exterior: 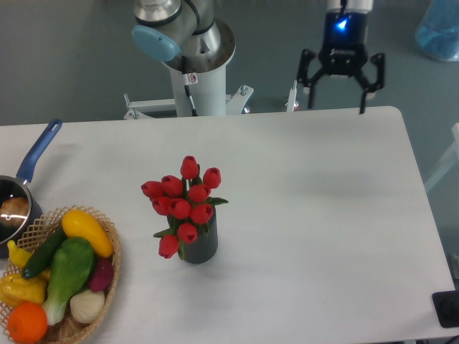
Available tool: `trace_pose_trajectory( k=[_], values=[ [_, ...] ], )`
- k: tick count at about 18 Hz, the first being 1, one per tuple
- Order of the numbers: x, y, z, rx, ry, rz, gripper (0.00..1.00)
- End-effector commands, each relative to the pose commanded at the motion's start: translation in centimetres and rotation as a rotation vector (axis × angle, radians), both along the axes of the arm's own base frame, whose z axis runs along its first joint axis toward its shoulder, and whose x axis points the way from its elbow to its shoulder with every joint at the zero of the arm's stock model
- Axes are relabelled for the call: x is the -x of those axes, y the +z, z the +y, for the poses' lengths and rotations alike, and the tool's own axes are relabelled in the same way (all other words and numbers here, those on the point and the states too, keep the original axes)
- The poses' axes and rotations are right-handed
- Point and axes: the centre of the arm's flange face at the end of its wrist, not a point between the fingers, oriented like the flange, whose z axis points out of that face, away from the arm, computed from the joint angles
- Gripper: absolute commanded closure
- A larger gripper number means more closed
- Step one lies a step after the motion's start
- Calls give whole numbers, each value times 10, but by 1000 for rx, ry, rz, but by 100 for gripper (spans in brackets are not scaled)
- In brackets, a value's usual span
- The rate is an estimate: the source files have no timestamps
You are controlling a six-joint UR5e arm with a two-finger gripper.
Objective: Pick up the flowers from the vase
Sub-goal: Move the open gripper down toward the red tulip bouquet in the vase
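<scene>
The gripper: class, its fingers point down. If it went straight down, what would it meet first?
Probably the bare table near its far edge. The open gripper is far from the flowers, though depth is unclear.

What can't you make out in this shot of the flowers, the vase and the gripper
- Flowers: stems and any tie sit inside the vase, hidden by its wall and the blooms.
- Saucepan: cut off by the left edge; contents too small to name.
- Basket: its lower part runs off the bottom edge.
- Gripper: open; the arm above it leaves the top edge.
</scene>
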Motion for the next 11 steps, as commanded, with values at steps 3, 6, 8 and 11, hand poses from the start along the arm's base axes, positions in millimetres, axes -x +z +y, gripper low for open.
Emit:
trace_pose_trajectory(
  k=[3,6,8,11],
  values=[
    [-5,2,8,-37,-20,-16,0],
    [-15,4,25,-37,-50,-26,0],
    [-17,1,36,-30,-62,-40,0],
    [-18,0,40,-23,-65,-41,0]
  ],
)
